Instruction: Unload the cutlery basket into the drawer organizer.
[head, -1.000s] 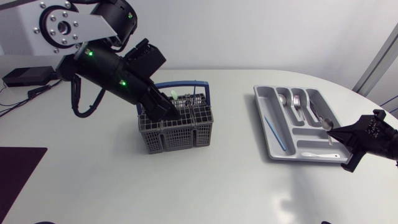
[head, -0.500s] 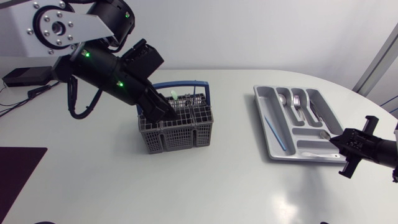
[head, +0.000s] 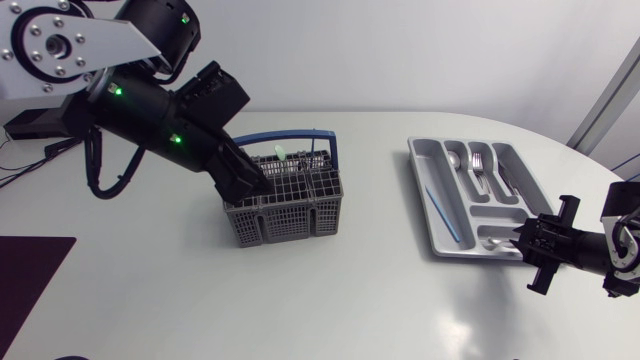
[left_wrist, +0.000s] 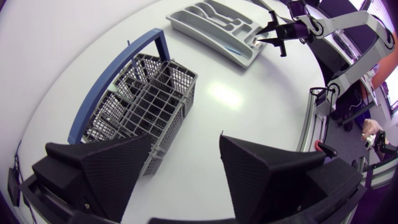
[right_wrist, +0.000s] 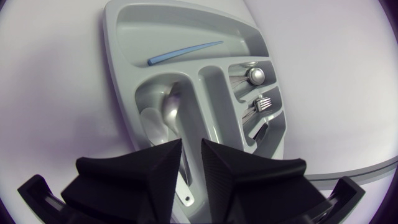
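The basket (head: 280, 210) was grey, its walls a fine square grid, with a blue handle (head: 290, 136). The tray (head: 428, 160) was plain pale grey. In it lay a thin light-blue stick (head: 441, 215), a shiny silver spoon (head: 455, 158) and fork (head: 477, 165), and a white spoon (right_wrist: 151, 121). The table (head: 360, 290) was plain white. The left gripper (left_wrist: 186, 140) and right gripper (right_wrist: 191, 146) were matte black. The left arm (head: 150, 110) was black with 3 green lights, its upper link silver-grey.
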